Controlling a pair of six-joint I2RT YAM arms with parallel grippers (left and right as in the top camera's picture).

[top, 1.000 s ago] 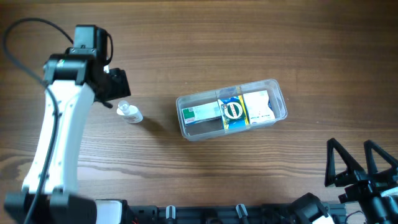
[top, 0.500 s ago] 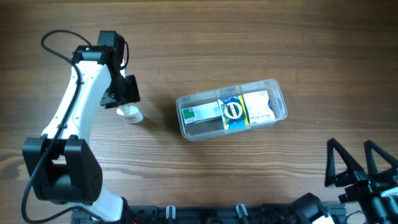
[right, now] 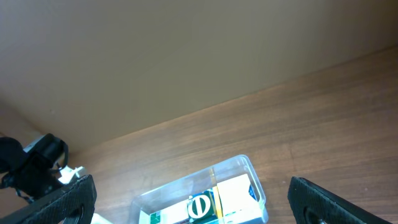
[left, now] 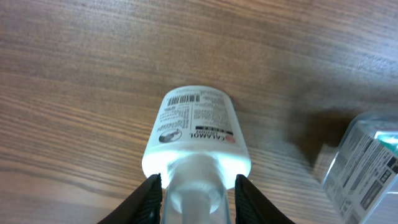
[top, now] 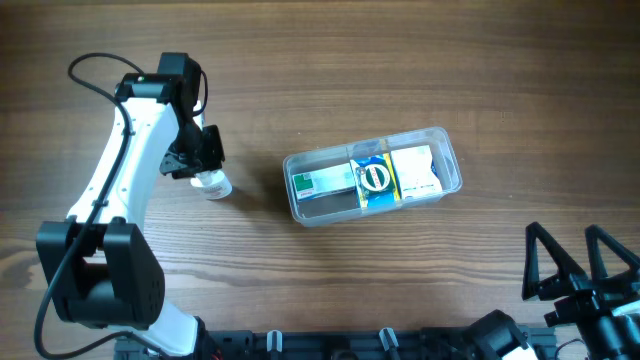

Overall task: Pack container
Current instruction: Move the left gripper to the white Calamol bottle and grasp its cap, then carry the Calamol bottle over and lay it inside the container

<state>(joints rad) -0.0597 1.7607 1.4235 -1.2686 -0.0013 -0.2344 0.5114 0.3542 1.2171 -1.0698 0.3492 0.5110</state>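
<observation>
The clear plastic container (top: pixel 452 170) lies right of the table's middle. It holds a white-and-green carton (top: pixel 322 182), a blue packet with a round green logo (top: pixel 374 178) and a white box (top: pixel 414 170). A small white bottle (top: pixel 212 184) with a clear cap stands on the wood left of it. My left gripper (top: pixel 200 162) is over the cap end. In the left wrist view its jaws (left: pixel 198 199) are part open on either side of the clear cap of the bottle (left: pixel 196 124). My right gripper (top: pixel 565 232) is open and empty at the front right.
The container's corner shows at the right edge of the left wrist view (left: pixel 367 168). The right wrist view looks across the table at the container (right: pixel 252 168), with the left arm (right: pixel 37 162) at the far left. A black cable (top: pixel 95 65) loops behind the left arm.
My left arm swung in over the bottle and its gripper settled down onto the cap end. The bottle, the container and the right arm have not moved.
</observation>
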